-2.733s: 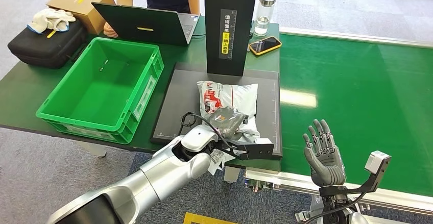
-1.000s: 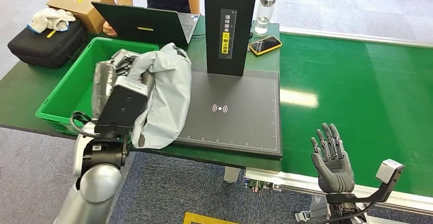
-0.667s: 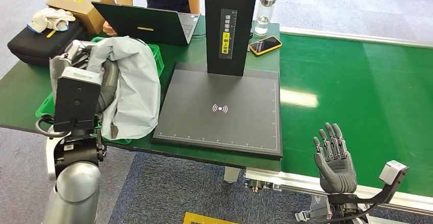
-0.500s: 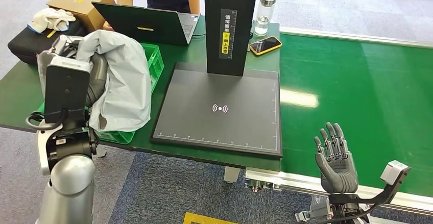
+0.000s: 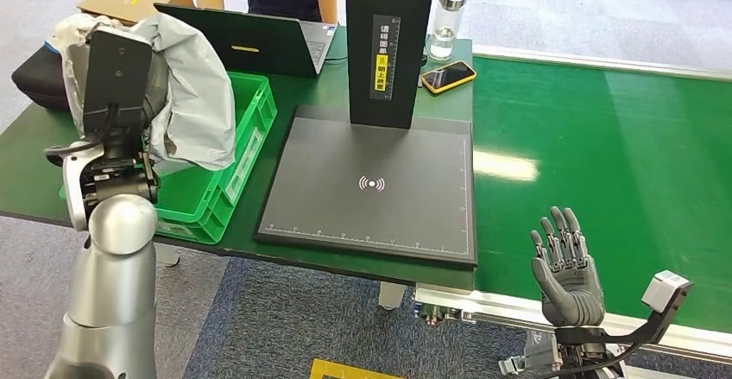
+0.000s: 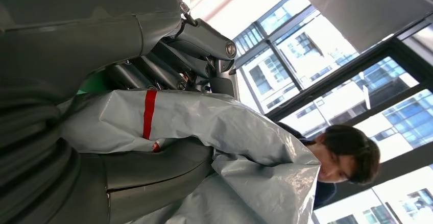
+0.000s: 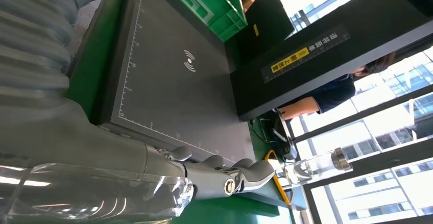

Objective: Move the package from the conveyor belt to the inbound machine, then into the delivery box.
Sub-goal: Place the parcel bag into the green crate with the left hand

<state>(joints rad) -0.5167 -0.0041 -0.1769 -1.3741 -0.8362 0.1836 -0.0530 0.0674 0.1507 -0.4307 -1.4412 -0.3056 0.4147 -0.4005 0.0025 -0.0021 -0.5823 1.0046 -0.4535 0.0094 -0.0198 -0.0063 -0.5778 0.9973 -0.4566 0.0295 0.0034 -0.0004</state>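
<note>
Two steps look done, since the grey package [image 5: 194, 94] is held up high in the left robot hand [image 6: 168, 71] over the green box [image 5: 226, 167], not dropped yet, while the right robot hand [image 5: 565, 268] waits wide and empty.

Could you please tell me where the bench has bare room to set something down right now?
The black scanner pad is bare, between the green crate and the conveyor belt. The crate's floor looks free, though the grey package held up by the left hand hangs above it. The back edge is crowded: laptop, phone, bottle.
</note>
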